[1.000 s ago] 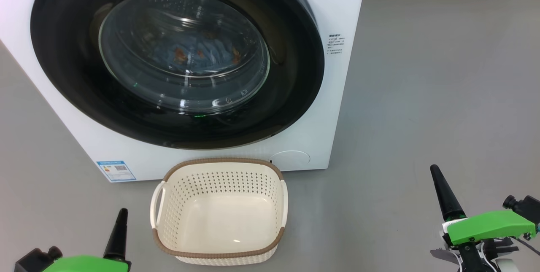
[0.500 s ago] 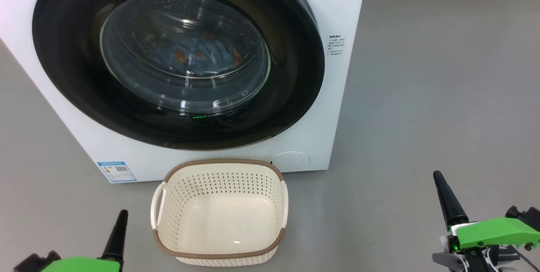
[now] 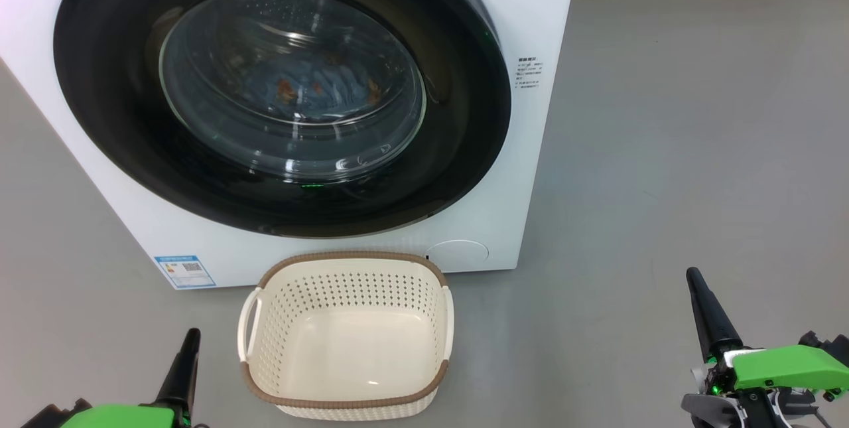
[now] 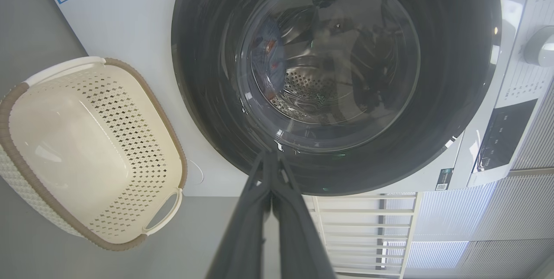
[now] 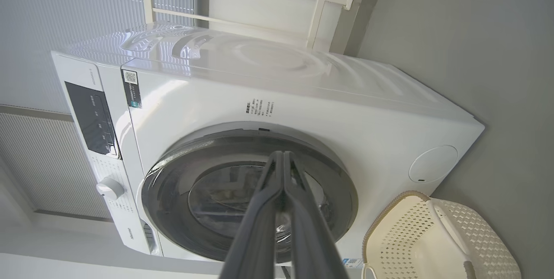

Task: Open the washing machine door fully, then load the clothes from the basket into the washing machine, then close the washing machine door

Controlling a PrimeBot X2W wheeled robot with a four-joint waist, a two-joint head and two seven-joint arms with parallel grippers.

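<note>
Two grippers sit low and near, one on each side of the basket (image 3: 345, 257). The left gripper (image 3: 191, 342) has its jaws pressed shut and holds nothing. The right gripper (image 3: 698, 285) is the same, shut and holding nothing.

The washing machine door (image 3: 457, 123) looks closed flat on the washing machine (image 3: 537, 10). The clothes (image 3: 312, 89) are inside; blue cloth with orange bits shows through the glass. The basket has nothing in it. I think the job is about done.

What could go wrong? The door may not have clicked shut. I cannot tell from here. If not, it could swing out and bump the basket, which sits just in front of it. The basket looks light, so an arm swinging inward could knock it over. A pointy finger lifted fast could also hit the glass.

The floor (image 3: 690, 136) on the right is wide and bare, so that arm has lots of room. On the left the bare strip is thinner, and the machine's white corner is close by.
</note>
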